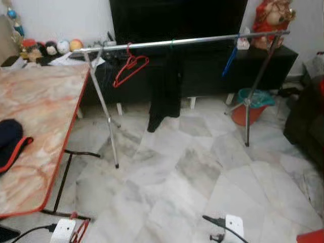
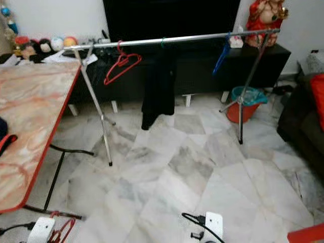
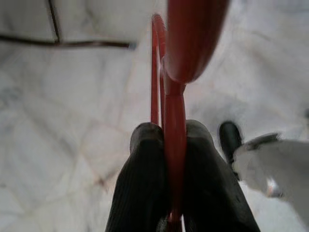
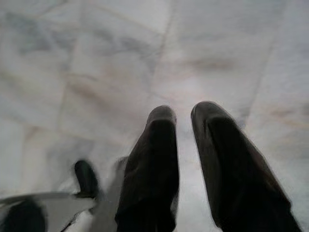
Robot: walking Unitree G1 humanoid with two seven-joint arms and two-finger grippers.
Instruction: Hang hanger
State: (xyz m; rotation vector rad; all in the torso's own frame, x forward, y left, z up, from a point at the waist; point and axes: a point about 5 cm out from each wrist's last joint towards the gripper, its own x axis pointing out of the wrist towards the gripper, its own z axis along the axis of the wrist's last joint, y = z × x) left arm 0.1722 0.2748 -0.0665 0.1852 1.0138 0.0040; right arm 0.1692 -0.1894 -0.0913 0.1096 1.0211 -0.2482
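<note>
Jaws of the left gripper (image 3: 166, 140) are clamped on a red hanger (image 3: 174, 96), its wire pinched between the two black fingers; it is carried low over the marble floor (image 1: 202, 167). In the left eye view that hanger shows at about 7 o'clock, at the bottom edge beside the arm's white wrist. Right gripper (image 4: 186, 121) hangs idle over the floor at about 5 o'clock, jaws a little apart, holding nothing.

Clothes rail (image 1: 202, 39) runs across at 12 o'clock, well apart from the robot. Already on it: another red hanger (image 1: 130, 67) toward 11 o'clock, a dark garment (image 1: 164, 91) near the middle, a blue hanger (image 1: 230, 58) toward 1 o'clock. Counter (image 1: 35, 126) with marbled top sits at 9 o'clock, a dark cloth with red trim (image 1: 11, 142) lying on it. Red bucket (image 1: 250, 106) is on the floor behind the rail's right leg.

Progress, judged: pick-up done, hanger secure in the grasp. Left to do: close the gap to the rail, lift the arm, hook the hanger over a free stretch of bar, let go. Roughly a third along.
</note>
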